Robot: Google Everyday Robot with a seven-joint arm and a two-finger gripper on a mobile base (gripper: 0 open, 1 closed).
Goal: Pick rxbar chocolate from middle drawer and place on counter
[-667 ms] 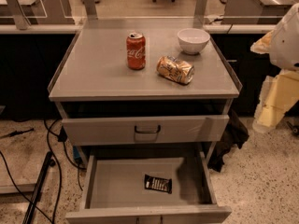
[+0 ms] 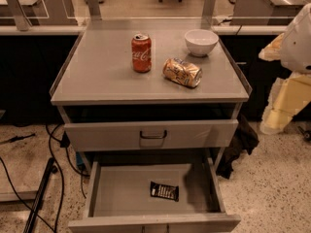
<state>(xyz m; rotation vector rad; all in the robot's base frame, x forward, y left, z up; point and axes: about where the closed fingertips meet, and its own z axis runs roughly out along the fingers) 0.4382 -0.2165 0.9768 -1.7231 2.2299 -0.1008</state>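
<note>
The rxbar chocolate (image 2: 164, 191), a small black bar with white lettering, lies flat on the floor of the open middle drawer (image 2: 121, 191), right of centre. The counter (image 2: 102, 74) is the grey cabinet top above it. My gripper (image 2: 282, 108), seen as cream-coloured parts under the white arm, hangs at the right edge of the view, beside the cabinet's right side and higher than the counter. It is well apart from the bar.
On the counter stand a red cola can (image 2: 141, 53), a crushed tan can (image 2: 182, 72) on its side and a white bowl (image 2: 201, 41). The upper drawer front (image 2: 97, 135) with a black loop handle is closed. Cables (image 2: 48, 178) lie on the floor at left.
</note>
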